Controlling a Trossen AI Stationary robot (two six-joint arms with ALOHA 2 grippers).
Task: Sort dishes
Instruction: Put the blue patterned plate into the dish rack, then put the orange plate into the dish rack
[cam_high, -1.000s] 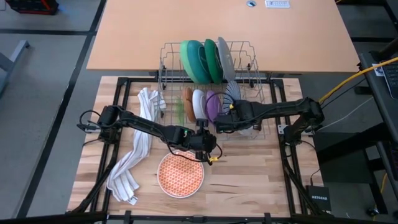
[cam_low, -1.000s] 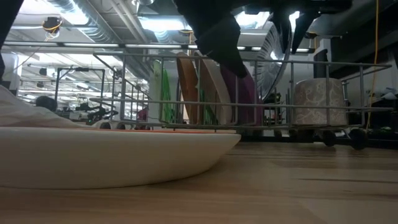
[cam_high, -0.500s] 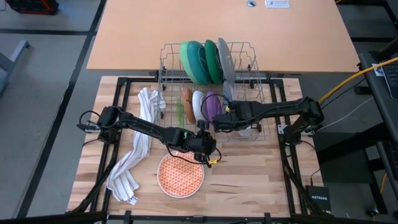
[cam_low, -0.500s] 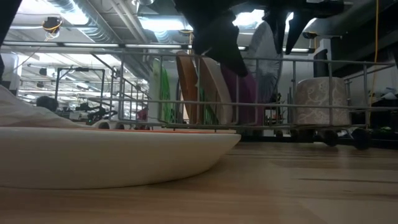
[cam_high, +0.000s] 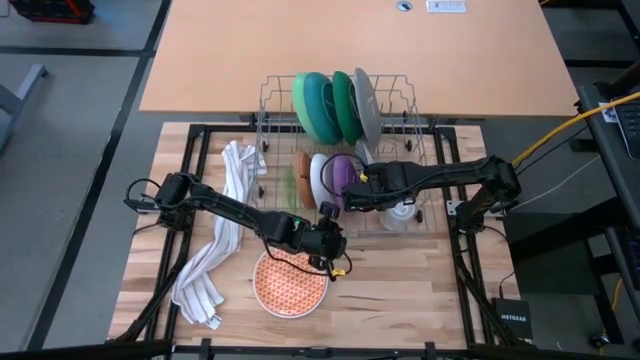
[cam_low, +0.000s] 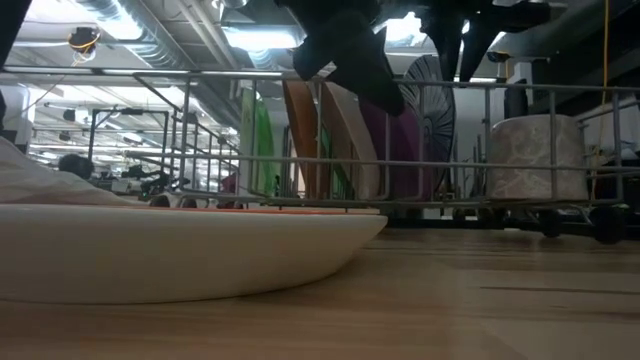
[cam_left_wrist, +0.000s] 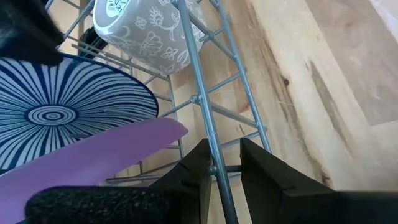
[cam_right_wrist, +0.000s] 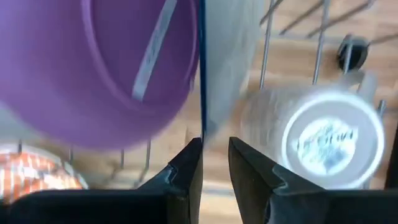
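Note:
A blue-and-white striped plate (cam_low: 432, 120) stands on edge in the wire dish rack (cam_high: 270, 130), between a purple bowl (cam_high: 345, 168) and an upturned patterned cup (cam_high: 400, 212). My right gripper (cam_right_wrist: 215, 155) is above the plate, shut on it. My left gripper (cam_left_wrist: 225, 165) is at the rack's near side with a rack wire between its fingers. Green and teal bowls (cam_high: 320, 100) and a grey plate (cam_high: 366, 100) stand in the far row, with orange and white dishes (cam_high: 310, 172) in the near row. An orange patterned plate (cam_high: 290, 282) lies flat on the table. My left gripper has the rack's near top wire (cam_left_wrist: 211, 149) between its two fingers, which slant down from the near side. The wire lies against one finger (cam_left_wrist: 196, 168). I cannot tell whether the other finger touches it. The rack stands on the table. My right gripper pinches the striped plate's upper rim (cam_right_wrist: 201, 127) between its two fingers. It comes from above, pointing down, with one finger on each face. The plate stands upright on edge, its lower part in the rack.
A white striped towel (cam_high: 215, 260) lies crumpled at the left, from the rack's corner toward the near edge. Black frame rails (cam_high: 200, 130) border the wooden table. A second, larger tabletop (cam_high: 350, 40) adjoins behind the rack.
My right gripper has rolled at the wrist. The striped plate has turned from leaning with its face showing to standing edge-on and upright in the rack. My left gripper has moved slightly toward the near edge, and the rack has slid a little nearer and toward the right.

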